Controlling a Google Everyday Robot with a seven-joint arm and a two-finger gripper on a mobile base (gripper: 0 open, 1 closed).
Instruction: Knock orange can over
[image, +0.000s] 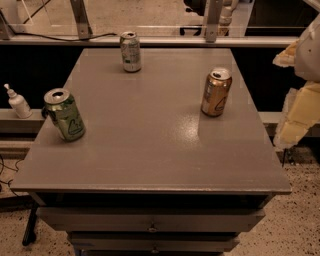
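The orange can (216, 92) stands upright on the right half of the grey table (150, 145), its silver top and pull tab facing up. My gripper (298, 112) shows as pale yellow-white parts at the right edge of the camera view, beyond the table's right side. It is to the right of the orange can and apart from it, touching nothing that I can see.
A bright green can (64, 114) stands near the table's left edge. A silver-white can with green print (130, 51) stands at the back. A small white pump bottle (17, 101) sits on a ledge left of the table. Drawers lie under the front edge.
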